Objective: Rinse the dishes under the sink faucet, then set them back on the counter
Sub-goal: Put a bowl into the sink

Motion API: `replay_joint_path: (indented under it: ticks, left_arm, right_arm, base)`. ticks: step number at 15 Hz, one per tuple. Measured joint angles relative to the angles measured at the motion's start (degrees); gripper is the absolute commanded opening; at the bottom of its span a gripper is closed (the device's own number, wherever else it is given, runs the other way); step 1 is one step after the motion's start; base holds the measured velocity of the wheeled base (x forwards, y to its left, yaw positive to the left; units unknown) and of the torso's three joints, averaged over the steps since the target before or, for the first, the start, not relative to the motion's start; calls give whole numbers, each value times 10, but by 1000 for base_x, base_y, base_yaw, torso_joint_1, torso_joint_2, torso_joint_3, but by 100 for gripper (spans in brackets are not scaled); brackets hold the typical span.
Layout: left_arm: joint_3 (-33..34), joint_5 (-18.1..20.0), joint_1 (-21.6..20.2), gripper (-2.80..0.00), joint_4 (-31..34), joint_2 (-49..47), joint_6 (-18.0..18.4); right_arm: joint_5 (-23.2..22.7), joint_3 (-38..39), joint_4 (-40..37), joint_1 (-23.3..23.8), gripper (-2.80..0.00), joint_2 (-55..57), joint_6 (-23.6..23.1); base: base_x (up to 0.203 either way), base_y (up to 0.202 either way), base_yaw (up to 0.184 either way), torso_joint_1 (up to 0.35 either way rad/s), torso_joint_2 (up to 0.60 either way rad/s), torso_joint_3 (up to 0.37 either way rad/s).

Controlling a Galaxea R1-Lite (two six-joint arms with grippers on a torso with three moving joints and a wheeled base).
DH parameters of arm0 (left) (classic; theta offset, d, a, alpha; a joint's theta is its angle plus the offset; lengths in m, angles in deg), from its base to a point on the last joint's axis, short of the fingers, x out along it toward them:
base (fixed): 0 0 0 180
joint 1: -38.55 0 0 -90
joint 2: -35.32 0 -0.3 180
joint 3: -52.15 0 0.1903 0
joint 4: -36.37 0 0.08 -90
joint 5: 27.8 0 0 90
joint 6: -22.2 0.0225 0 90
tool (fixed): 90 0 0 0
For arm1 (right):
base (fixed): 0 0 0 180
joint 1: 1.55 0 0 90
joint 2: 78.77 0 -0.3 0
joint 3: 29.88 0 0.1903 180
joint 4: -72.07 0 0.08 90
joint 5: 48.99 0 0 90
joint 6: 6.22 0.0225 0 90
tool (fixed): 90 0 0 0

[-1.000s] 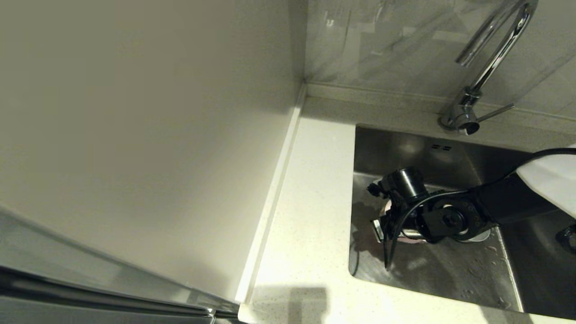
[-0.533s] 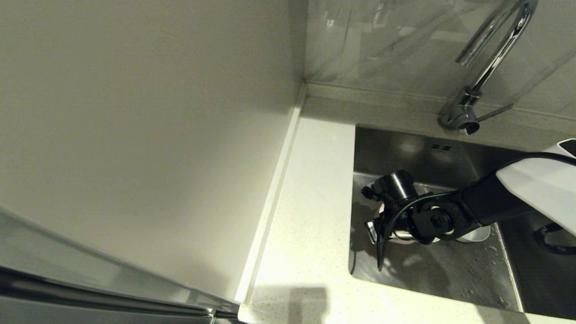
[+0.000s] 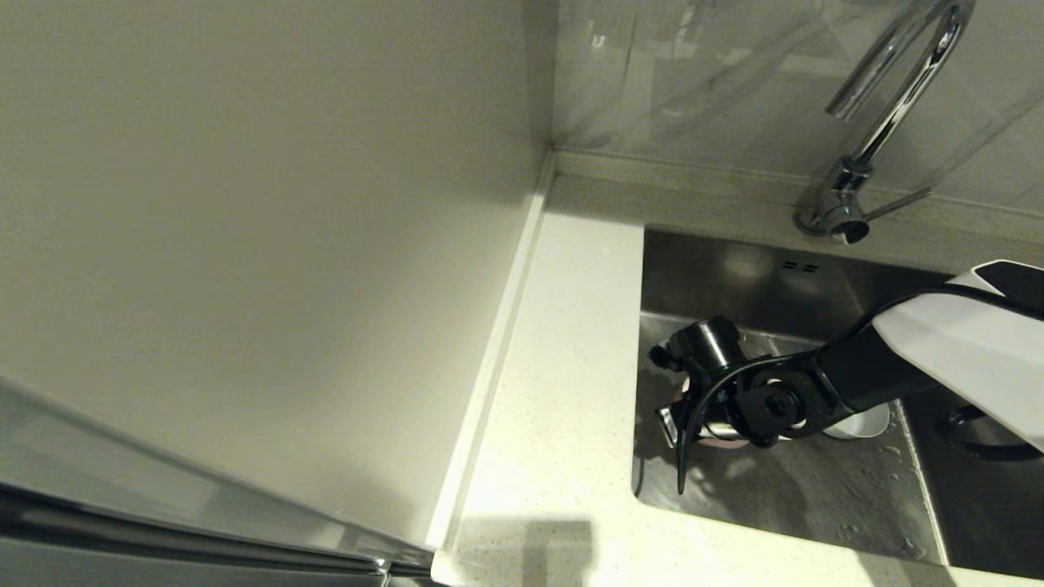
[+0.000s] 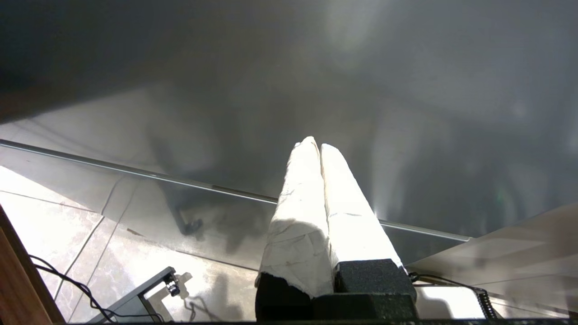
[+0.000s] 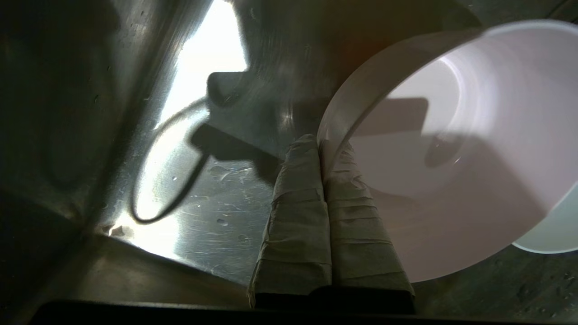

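Observation:
In the right wrist view my right gripper [image 5: 321, 143] is shut on the rim of the pale pink bowl [image 5: 451, 180], one finger inside and one outside. The bowl is tilted just above the wet floor of the sink [image 5: 194, 198]. The head view shows the right arm's wrist [image 3: 767, 403] low in the sink [image 3: 783, 277], hiding most of the pink bowl [image 3: 722, 443]. The pale mint-white bowl [image 3: 864, 424] sits to the right of it on the sink floor. I cannot make out the steel bowl. The faucet [image 3: 897, 106] stands at the sink's back right. My left gripper [image 4: 318, 145] is shut on nothing, parked away from the sink.
The speckled counter [image 3: 571, 367] runs along the sink's left side, bounded by a plain wall panel [image 3: 285, 244] on its left. The faucet's thin side lever [image 3: 897, 204] points right. A dark cable loop hangs from the right arm.
The right arm has moved slightly lower in the sink with the pink bowl in its grip, uncovering more of the mint-white bowl.

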Motion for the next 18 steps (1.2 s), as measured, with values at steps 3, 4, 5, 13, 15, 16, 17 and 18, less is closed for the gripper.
replay_joint_path:
  ticks: [3,4,5,13,15,16,17,18]
  left_arm:
    - [0,0,0,-280,0,0,0]
    - [0,0,0,-280,0,0,0]
    - [0,0,0,-280,0,0,0]
    - [0,0,0,-280,0,0,0]
    - [0,0,0,-280,0,0,0]
    - [0,0,0,-280,0,0,0]
    - [0,0,0,-280,0,0,0]
    - [0,0,0,-280,0,0,0]
  right_arm:
    - [1,0,0,-1,0,4,0]
    - [1,0,0,-1,0,4,0]
    - [0,0,0,-1,0,4,0]
    - [1,42,-2,0,0,-62,2]
    - [1,72,-1,4,0,-97,2]
    - [1,88,-1,8,0,-118,2]
    - [1,105,-1,13,0,-139,2]
    - [0,124,-1,20,0,-162,3]
  base:
    - [0,0,0,0,0,0]
    - [0,0,0,0,0,0]
    - [0,0,0,0,0,0]
    - [0,0,0,0,0,0]
    - [0,0,0,0,0,0]
    - [0,0,0,0,0,0]
    - [0,0,0,0,0,0]
    - [0,0,0,0,0,0]
